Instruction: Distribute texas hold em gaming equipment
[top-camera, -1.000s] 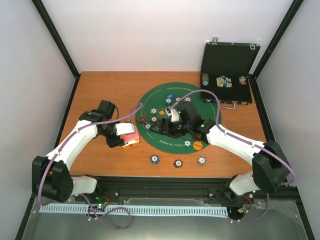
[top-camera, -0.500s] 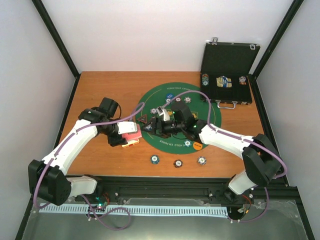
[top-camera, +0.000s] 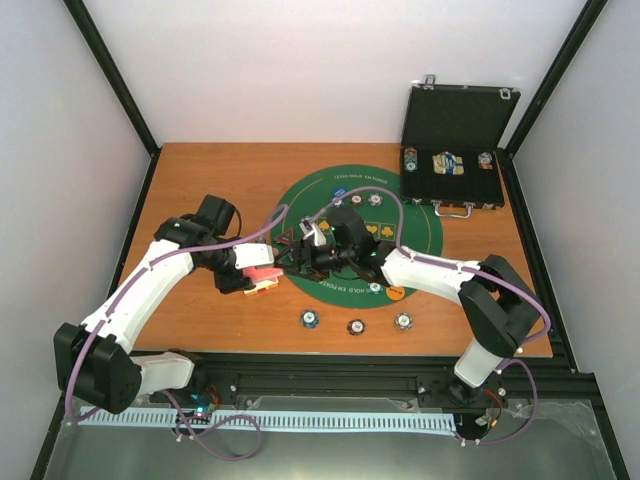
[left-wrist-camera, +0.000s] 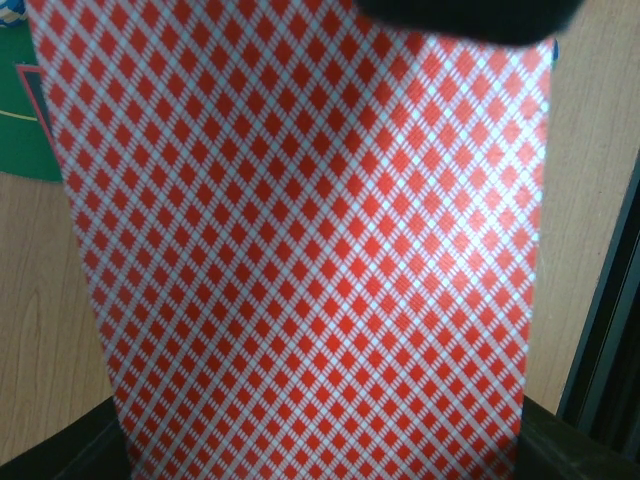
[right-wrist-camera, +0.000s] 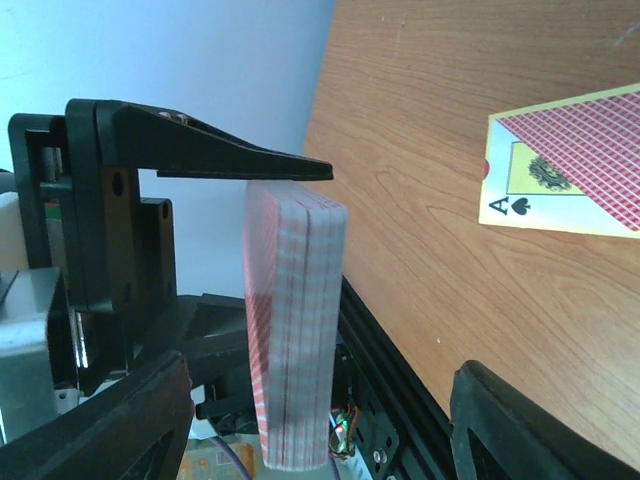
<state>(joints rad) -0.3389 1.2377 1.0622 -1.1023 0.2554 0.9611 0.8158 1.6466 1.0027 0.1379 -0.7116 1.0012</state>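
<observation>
- While it is pressed together on a deck of red-backed playing cards (top-camera: 260, 258), the left tool (top-camera: 250, 272) is held above the counter (top-camera: 200, 180), just off the left edge of the round green mat (top-camera: 400, 215).
- The deck's red diamond-patterned back is seen filling nearly the whole left wrist view.
- The right tool (top-camera: 300, 256) is stretched leftward across the mat, and its fingers (right-wrist-camera: 120, 420) are seen spread wide, with the deck standing edge-on ahead of them; whether they touch the cards cannot be told.
- A flat yellow-bordered item printed with an ace of spades (right-wrist-camera: 565, 170) is seen lying on the counter near the deck.
- A dark red-edged triangle (top-camera: 286, 238) is placed at the mat's left rim, an orange disc (top-camera: 395, 293) at its near rim and a blue disc (top-camera: 339, 191) toward its far side.
- Three poker chips (top-camera: 356, 326) are laid in a row on the wood just beside the mat's near edge.
- A black case (top-camera: 455, 120) is stood open at the far right corner.
</observation>
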